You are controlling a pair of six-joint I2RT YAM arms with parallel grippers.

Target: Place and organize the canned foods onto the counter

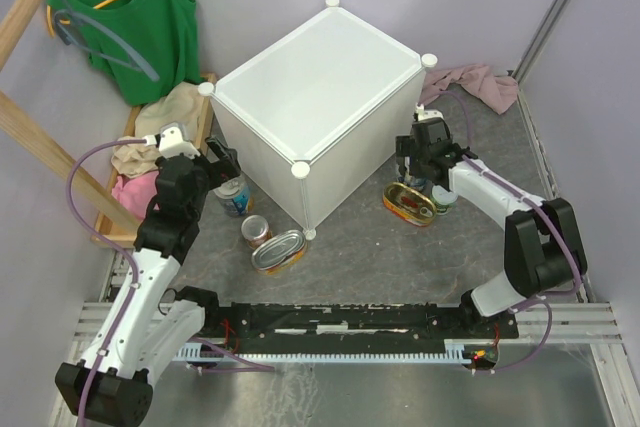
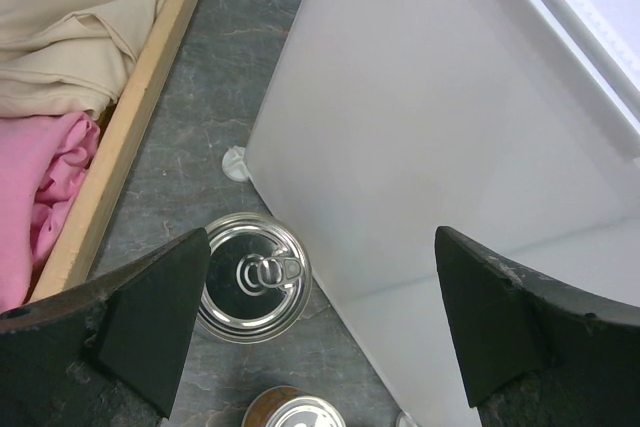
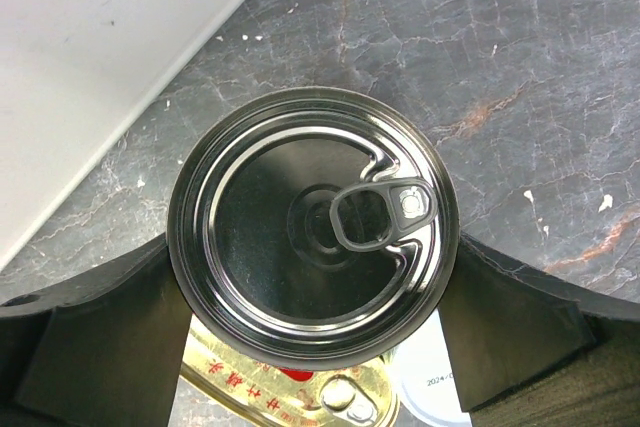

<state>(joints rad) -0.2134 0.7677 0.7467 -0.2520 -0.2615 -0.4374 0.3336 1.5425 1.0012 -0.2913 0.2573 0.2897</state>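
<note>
Well, nearest me an oval tin (image 1: 278, 252) and an orange can (image 1: 256, 230) wait on the worktop (image 1: 390, 247). My left end effector (image 2: 318, 282) gapes wide above a blue-labelled can (image 1: 233, 195), likely lining up a grab. My right end effector (image 3: 312, 277) is clamped on a can (image 3: 310, 207), presumably bound for the counter (image 1: 320, 67), whose top holds no cans yet.
</note>
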